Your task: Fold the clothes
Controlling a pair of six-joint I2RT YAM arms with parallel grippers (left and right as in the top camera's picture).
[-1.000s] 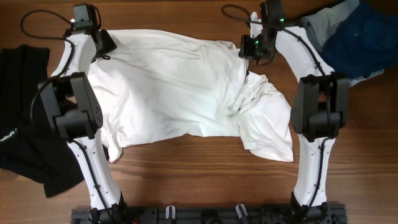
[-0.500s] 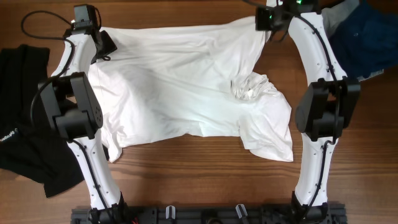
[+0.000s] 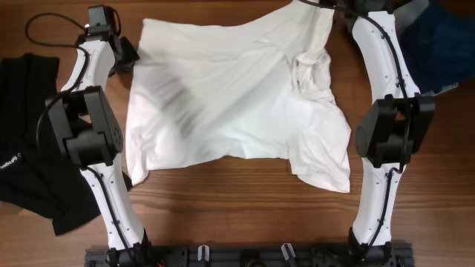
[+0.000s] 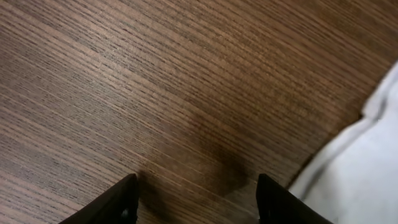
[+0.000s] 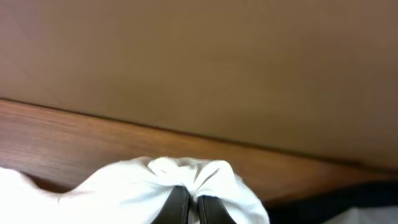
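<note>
Right gripper (image 5: 191, 211) is at the far edge of the wooden table (image 3: 223, 208), and its two dark fingers are pinched together on a bunched fold of the white T-shirt (image 3: 223, 96). In the right wrist view the cloth puffs up around the tips (there is no gap between them at all). From overhead, that held corner of the shirt is drawn up to the top of the frame beside the right arm. The rest of the garment lies spread across the middle of the table between the two arms, mostly flat. It has a crumpled knot of fabric near its upper right, and one sleeve trails down toward the near right. Over on the other side, the left gripper (image 4: 196, 205) hangs low above bare wood with its jaws apart and nothing between them. The shirt's edge shows just off to one side in its wrist view, not touching the fingers. A black garment (image 3: 30, 148) lies at the far left of the table, and a dark blue garment (image 3: 438, 52) sits with a grey garment (image 3: 410, 11) in the far right corner, both apart from the shirt.
</note>
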